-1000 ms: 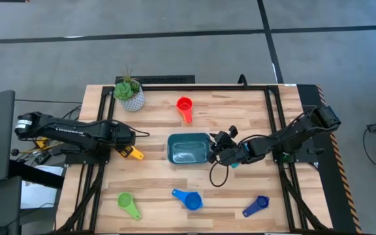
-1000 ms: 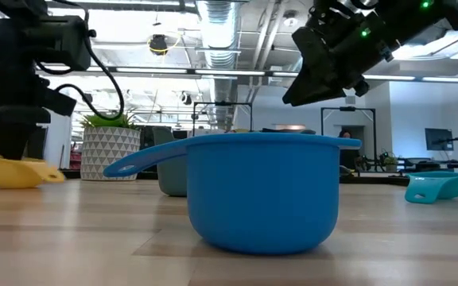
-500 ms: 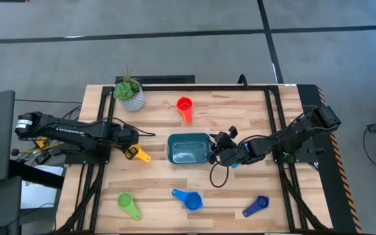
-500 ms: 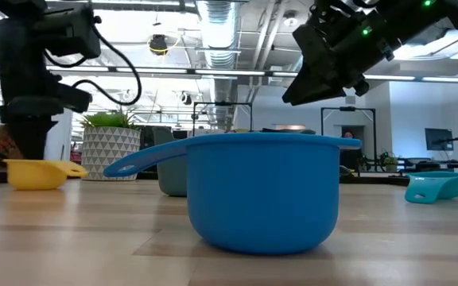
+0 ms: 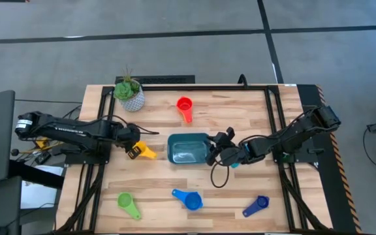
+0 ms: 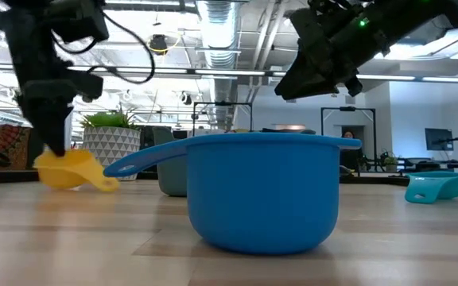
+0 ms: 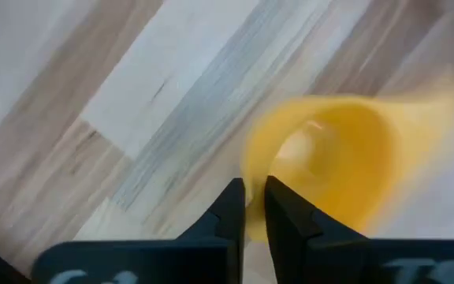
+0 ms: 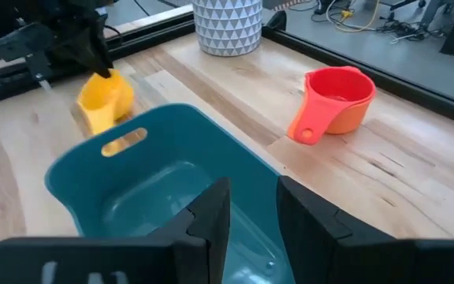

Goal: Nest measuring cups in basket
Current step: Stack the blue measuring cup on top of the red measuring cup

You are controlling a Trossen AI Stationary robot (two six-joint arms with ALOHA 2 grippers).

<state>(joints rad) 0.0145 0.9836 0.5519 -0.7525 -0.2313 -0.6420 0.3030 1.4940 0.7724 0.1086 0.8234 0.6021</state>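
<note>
My left gripper (image 5: 134, 149) is shut on the yellow measuring cup (image 5: 144, 153), left of the teal basket (image 5: 188, 149). The low view shows the yellow cup (image 6: 70, 169) tilted, its handle (image 6: 106, 184) slanting down toward the tabletop. My right gripper (image 5: 215, 150) hangs open over the basket's right end; between its fingers the right wrist view shows only the basket's inside (image 8: 172, 197). A red-orange cup (image 5: 185, 106), a green cup (image 5: 127, 203), a blue cup (image 5: 188, 199) and a dark blue cup (image 5: 256, 206) lie on the table. My left gripper pinches the yellow cup's rim (image 7: 248, 177) on the side away from the handle. One finger (image 7: 286, 217) is inside the hollow and the other (image 7: 228, 211) outside the wall. The fingers come steeply from above. The cup is tilted, handle end lowest; whether it touches the table I cannot tell.
A white patterned pot with a green plant (image 5: 130, 96) stands at the far left corner. A light blue cup (image 6: 436, 187) lies on the table at the right, below my right arm. Bare wood lies between the yellow cup and the basket.
My left gripper has moved with the yellow cup toward the basket and risen a little, turning as it went. The cup has gone from upright on the table to tilted, handle end down. My right arm has kept still.
</note>
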